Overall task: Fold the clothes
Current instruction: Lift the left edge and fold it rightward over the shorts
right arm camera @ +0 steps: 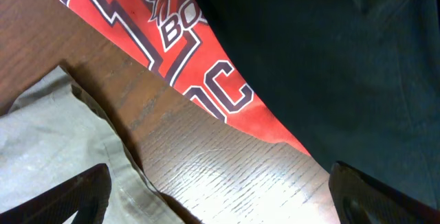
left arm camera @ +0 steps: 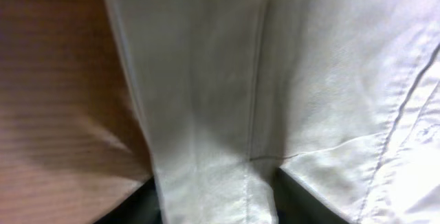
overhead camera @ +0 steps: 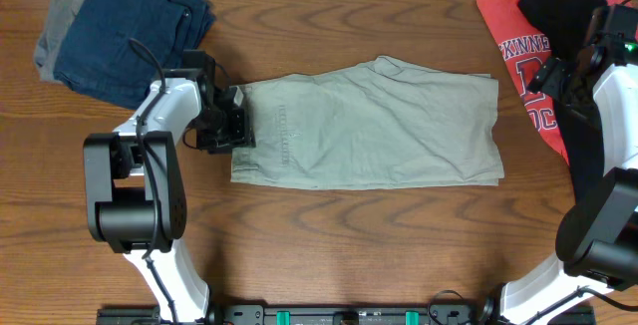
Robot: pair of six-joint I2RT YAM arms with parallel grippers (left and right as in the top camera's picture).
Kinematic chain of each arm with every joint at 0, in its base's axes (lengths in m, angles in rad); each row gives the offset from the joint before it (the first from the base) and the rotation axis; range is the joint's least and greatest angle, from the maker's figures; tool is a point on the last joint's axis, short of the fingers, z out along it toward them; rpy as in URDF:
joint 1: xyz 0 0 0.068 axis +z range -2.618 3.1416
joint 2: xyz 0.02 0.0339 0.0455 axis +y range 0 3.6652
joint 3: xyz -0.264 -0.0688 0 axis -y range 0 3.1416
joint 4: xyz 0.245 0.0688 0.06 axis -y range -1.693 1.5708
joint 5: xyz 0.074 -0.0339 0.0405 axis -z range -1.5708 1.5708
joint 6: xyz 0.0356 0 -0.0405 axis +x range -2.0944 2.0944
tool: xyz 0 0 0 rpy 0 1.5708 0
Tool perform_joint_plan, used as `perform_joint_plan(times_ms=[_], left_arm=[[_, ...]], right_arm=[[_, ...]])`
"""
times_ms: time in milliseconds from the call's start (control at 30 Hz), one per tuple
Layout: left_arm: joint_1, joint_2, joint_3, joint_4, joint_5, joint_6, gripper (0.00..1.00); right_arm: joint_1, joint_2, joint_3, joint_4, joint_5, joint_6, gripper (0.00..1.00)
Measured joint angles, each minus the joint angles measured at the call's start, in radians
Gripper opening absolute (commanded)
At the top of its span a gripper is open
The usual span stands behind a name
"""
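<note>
The grey-green khaki trousers (overhead camera: 379, 126) lie folded flat across the middle of the table. My left gripper (overhead camera: 237, 116) is at their left end, and in the left wrist view its fingers (left arm camera: 216, 210) are closing on a seamed edge of the khaki cloth (left arm camera: 206, 80). My right gripper (overhead camera: 551, 74) hovers by the red white-printed T-shirt (overhead camera: 498, 11) and the black trousers (overhead camera: 558, 6) at the far right. In the right wrist view it (right arm camera: 220, 196) is open and empty over bare wood, between the khaki edge (right arm camera: 41, 135) and the red shirt (right arm camera: 206, 80).
A navy garment (overhead camera: 130, 36) lies on a grey one (overhead camera: 60, 26) at the far left corner. The black trousers (right arm camera: 330, 59) overlap the red shirt. Both arm bases stand at the table's front edge.
</note>
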Motion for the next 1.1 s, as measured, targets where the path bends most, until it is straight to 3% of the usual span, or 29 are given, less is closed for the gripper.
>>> perform_joint_plan(times_ms=[67,100,267,533,967,1100], left_arm=[[0.0,0.005,-0.004,-0.002,0.005,0.006,0.07],[0.0,0.007,-0.007,-0.003,0.005,0.0,0.06],[0.0,0.011,-0.003,-0.035,-0.008,-0.006,0.06],[0.008,0.01,0.076,-0.284,-0.261,-0.094,0.06],[-0.016,-0.156,0.673,-0.8,-0.399,-0.11,0.06],[-0.088,-0.194,0.796,-0.802,-0.407,-0.098,0.06]], right_arm=[[0.0,0.0,0.0,0.0,0.0,0.0,0.99],[0.0,0.0,0.0,0.0,0.0,0.0,0.99],[0.0,0.0,0.0,0.0,0.0,0.0,0.99],[0.0,0.0,0.0,0.0,0.0,0.0,0.99],[0.0,0.0,0.0,-0.001,0.0,0.0,0.99],[0.0,0.0,0.0,0.0,-0.001,0.0,0.99]])
